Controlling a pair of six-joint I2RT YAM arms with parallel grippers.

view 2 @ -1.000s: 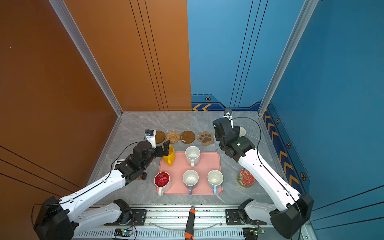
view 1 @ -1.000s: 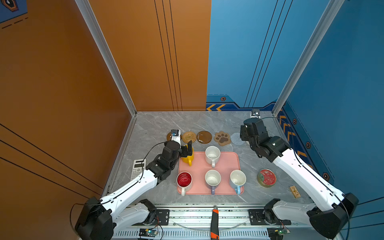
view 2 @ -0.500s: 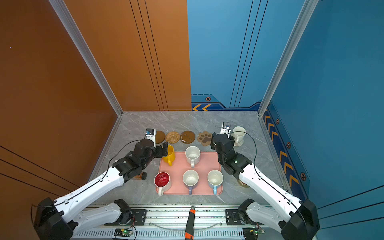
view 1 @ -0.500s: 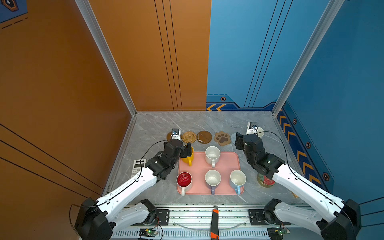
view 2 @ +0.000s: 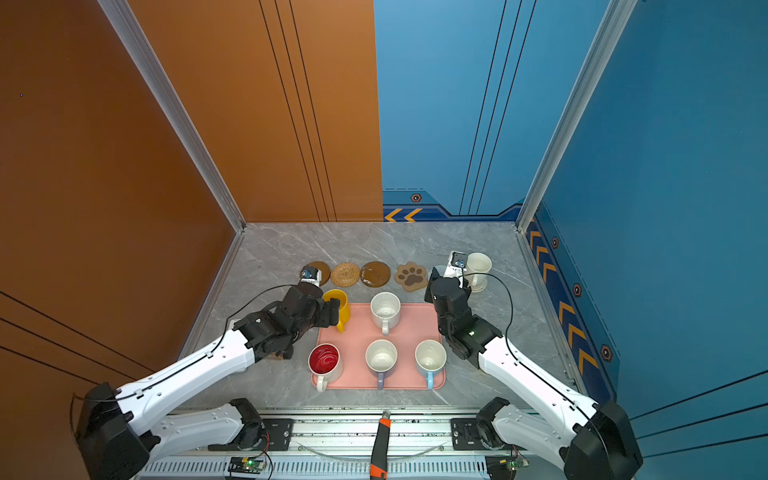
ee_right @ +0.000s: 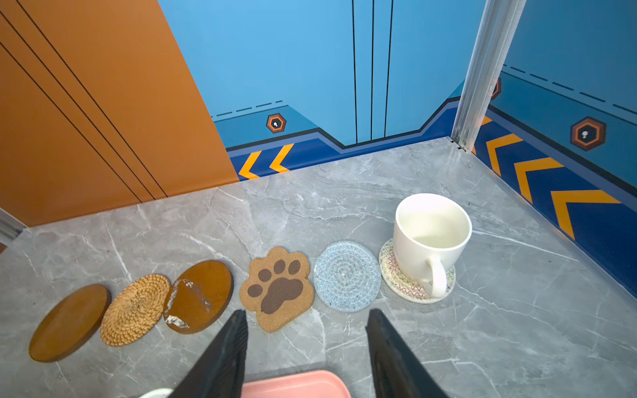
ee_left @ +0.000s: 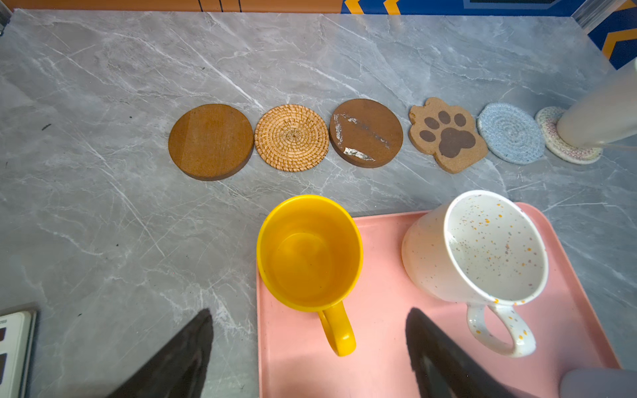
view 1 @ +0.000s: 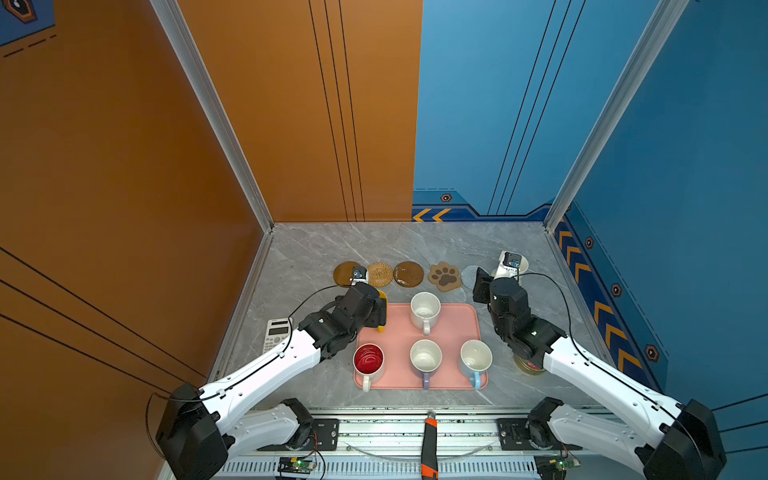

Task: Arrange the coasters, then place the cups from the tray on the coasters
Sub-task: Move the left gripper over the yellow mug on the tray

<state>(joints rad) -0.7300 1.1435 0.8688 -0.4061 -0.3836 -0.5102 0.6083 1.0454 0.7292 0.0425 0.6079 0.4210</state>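
Shows only rim sliver and handle of yellow mug (view 1: 382, 296) past left arm (view 1: 291, 353) in a top view. Hides part of calculator (view 1: 277, 331) beneath same arm. Leaves mere edge of tin (view 1: 527, 368) under right arm (view 1: 582, 368). Crops tray (ee_right: 296, 384) to thin strip at right wrist picture's edge. Blurs and crops cream mug (ee_left: 599, 113) in left wrist view.

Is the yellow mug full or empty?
Empty: the left wrist view looks down into the upright yellow mug and shows its bare yellow bottom.
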